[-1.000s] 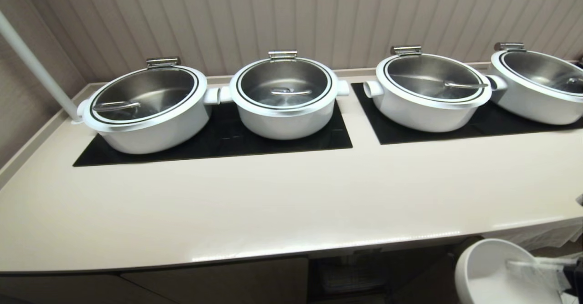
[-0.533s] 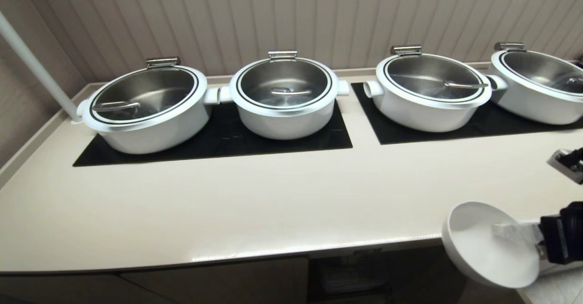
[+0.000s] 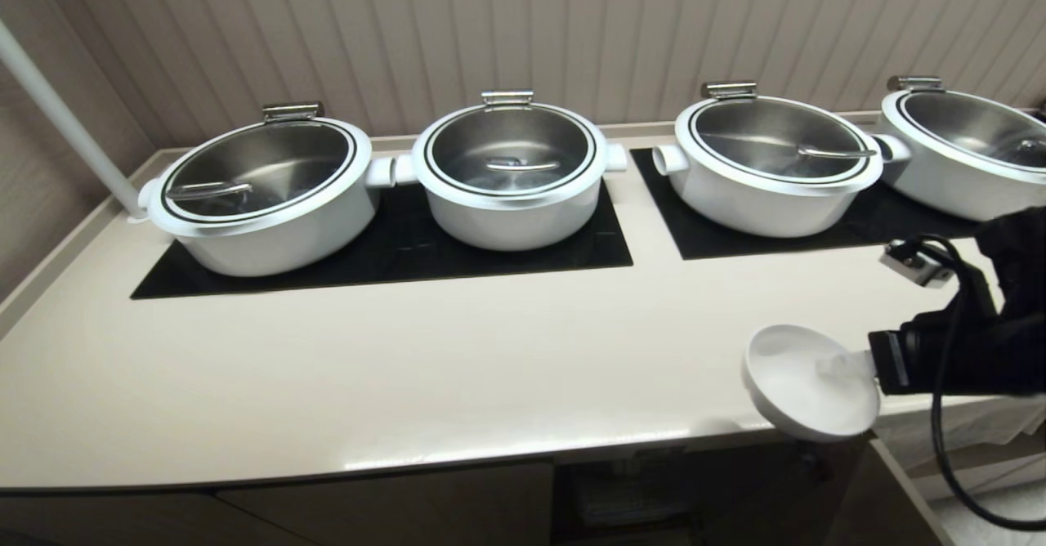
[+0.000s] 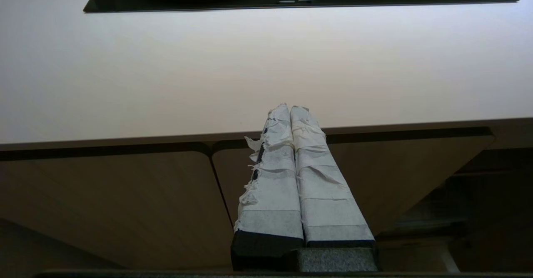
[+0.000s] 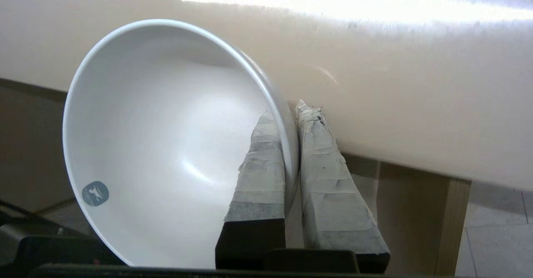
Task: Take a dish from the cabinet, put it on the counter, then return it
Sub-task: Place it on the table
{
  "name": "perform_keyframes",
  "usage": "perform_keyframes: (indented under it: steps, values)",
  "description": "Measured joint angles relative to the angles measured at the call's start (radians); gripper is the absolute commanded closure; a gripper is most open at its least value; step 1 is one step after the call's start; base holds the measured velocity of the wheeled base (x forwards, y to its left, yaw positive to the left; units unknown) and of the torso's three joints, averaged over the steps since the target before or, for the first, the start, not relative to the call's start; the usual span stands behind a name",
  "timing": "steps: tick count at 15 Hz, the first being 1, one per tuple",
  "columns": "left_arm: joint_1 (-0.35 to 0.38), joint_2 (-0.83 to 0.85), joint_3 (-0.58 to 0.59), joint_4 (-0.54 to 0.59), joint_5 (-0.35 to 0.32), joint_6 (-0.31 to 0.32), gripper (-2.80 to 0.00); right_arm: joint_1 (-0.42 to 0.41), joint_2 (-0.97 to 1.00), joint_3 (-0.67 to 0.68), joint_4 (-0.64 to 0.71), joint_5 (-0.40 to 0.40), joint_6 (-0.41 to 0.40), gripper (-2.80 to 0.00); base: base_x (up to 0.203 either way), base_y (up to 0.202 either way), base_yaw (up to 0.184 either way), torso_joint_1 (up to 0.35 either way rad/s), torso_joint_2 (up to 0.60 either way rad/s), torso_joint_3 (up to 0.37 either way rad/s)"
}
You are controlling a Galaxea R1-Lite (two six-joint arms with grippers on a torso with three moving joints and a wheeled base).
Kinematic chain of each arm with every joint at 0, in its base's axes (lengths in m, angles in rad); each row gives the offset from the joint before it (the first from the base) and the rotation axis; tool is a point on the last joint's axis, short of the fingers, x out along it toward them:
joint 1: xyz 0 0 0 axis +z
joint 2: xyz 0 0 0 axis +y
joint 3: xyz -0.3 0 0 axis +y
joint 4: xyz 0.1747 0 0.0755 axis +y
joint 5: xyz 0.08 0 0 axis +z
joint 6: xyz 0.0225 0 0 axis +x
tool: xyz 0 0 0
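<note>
No readable words or numbers are to be found. Only a small round grey-blue mark with a pale figure is seen inside the dish (image 5: 166, 145), near its rim; no lettering can be made out on it.

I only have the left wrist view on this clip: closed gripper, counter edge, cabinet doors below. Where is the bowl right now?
Observer: The right gripper holds the bowl at the counter's front right edge, partly past the edge.
Operator: How is it gripped?
Observer: By the rim: in the right wrist view one finger is inside the bowl, the other outside.
Operator: Is the bowl level?
Observer: No, it is tipped steeply, its opening facing up and toward the robot.
Operator: Anything near it on the counter?
Observer: Four large lidded pots sit on black glass panels farther back, apart from the bowl.
</note>
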Motion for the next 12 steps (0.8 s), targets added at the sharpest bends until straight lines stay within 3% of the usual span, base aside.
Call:
perform_keyframes:
  steps: [4, 12]
  values:
    - [0.000, 0.000, 0.000, 0.000, 0.001, 0.000, 0.00, 0.002, 0.168, -0.040, -0.137, 0.001, 0.000, 0.00, 0.000, 0.000, 0.000, 0.000, 0.00, 0.000]
    - [0.000, 0.000, 0.000, 0.000, 0.001, 0.000, 0.00, 0.003, 0.316, -0.141, -0.148, 0.005, 0.000, 0.00, 0.000, 0.000, 0.000, 0.000, 0.00, 0.000]
